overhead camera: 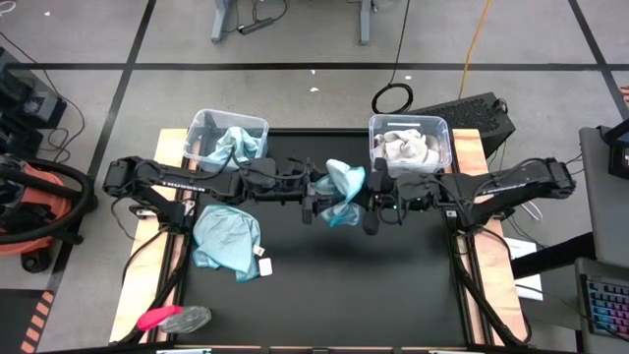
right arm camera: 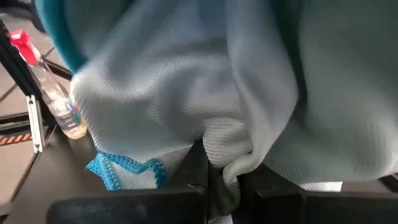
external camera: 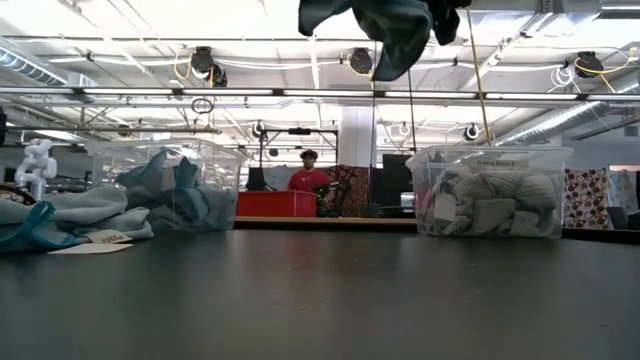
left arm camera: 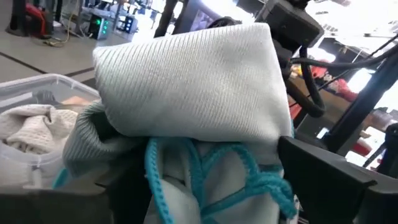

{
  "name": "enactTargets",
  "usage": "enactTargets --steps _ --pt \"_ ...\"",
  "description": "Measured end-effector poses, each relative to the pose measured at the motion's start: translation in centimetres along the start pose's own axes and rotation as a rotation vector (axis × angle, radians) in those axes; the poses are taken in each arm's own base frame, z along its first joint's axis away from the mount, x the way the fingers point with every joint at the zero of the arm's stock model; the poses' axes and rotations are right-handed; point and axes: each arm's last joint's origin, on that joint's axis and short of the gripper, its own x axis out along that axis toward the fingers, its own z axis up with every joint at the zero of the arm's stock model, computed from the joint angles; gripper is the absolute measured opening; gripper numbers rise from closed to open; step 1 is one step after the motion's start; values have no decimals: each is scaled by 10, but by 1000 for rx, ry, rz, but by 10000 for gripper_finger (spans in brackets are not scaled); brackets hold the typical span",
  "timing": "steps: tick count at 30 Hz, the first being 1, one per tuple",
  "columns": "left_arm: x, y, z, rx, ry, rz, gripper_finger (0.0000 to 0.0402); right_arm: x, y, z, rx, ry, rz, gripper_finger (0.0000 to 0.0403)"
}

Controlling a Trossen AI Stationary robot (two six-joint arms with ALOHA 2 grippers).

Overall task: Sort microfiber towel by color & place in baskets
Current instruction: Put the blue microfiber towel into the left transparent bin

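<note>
Teal microfiber towel (overhead camera: 344, 190) hangs above the middle of the worktop (overhead camera: 334, 285), suspended between the left gripper (overhead camera: 316, 200) and the right gripper (overhead camera: 374, 205), which face each other closely. The right wrist view shows cloth pinched between the right gripper's fingers, so it is clenched on the towel; the left gripper is not yet clamped on it, since its fingers are still wide apart and closing.

Positions relative to the grippers:
- Left basket (overhead camera: 257, 125), holding teal cloth: behind the left gripper, toward the left arm's base
- Right basket (overhead camera: 442, 126), holding pale grey-white cloth: just behind the right gripper
- Second teal towel (overhead camera: 228, 241): flat on the worktop, in front of the left arm

Probable faults:
- Colour error: the nearer basket is the grey-white one; a release there would mix colours
- Early release by one gripper before the other has a firm pinch would drop the towel
- Opposed pulling could drag the cloth from a shallow pinch
- A trailing fold may catch the basket rim during transfer
</note>
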Motion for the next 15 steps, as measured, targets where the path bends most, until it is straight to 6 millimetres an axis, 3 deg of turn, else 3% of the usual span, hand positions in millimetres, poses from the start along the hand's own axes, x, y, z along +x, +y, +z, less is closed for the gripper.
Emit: enactTargets --steps 6,15 --pt "0 2 -2 52 14 30 270 2 -3 2 21 -15 -6 16" --pt "0 1 -2 144 24 2 141 2 -4 2 30 -14 -9 24"
